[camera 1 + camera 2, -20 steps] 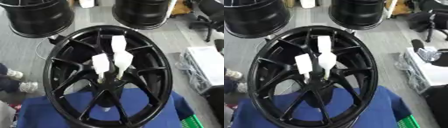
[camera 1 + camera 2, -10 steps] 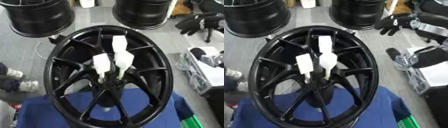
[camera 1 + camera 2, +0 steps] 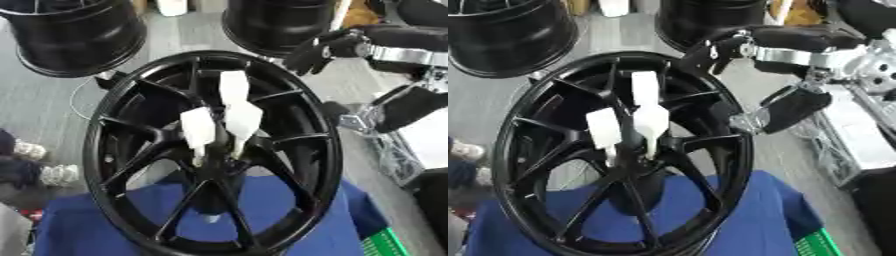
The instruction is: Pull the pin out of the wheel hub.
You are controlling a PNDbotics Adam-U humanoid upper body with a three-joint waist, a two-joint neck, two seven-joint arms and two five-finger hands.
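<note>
Left eye view: the black wheel hub [image 3: 210, 150] lies face up on a blue cloth [image 3: 114, 225], with white paddle-shaped pins [image 3: 232, 117] sticking out of its centre; the right hand [image 3: 317, 49] has come in from the upper right since half a second ago and now hangs over the hub's upper right rim, fingers curled downward with nothing between them, apart from the pins; the pins sit as before; the left hand shows in neither view.
</note>
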